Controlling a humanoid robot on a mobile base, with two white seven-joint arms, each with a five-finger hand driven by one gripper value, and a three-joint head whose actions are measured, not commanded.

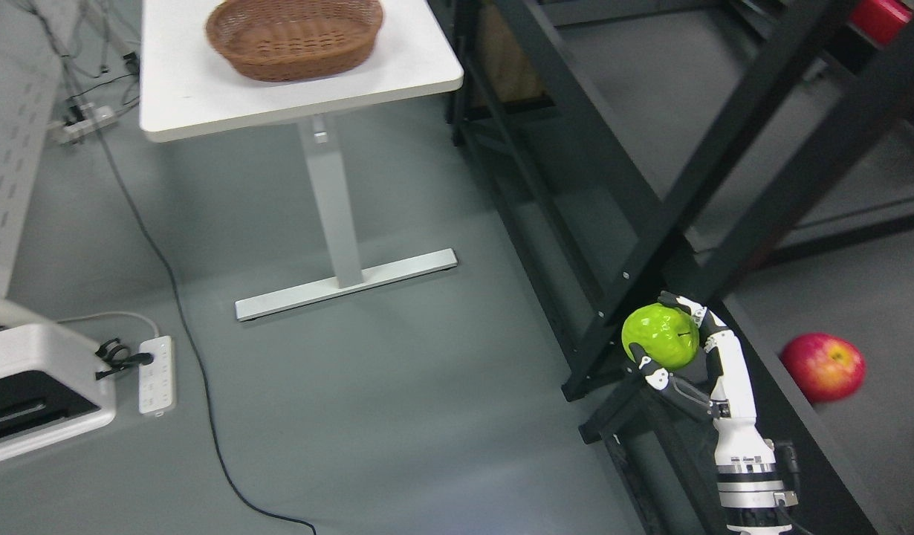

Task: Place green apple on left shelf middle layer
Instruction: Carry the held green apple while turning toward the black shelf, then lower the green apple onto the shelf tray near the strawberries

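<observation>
My right hand comes up from the bottom right and is shut on a bright green apple. It holds the apple in the air beside the front post of a black metal shelf, just outside the shelf's edge. The fingers wrap the apple from the right and below. A grey shelf layer lies to the right of the hand. My left arm is not in view.
A red apple lies on the grey shelf layer right of my hand. A white table with a brown wicker basket stands at the top left. A power strip and black cable lie on the grey floor.
</observation>
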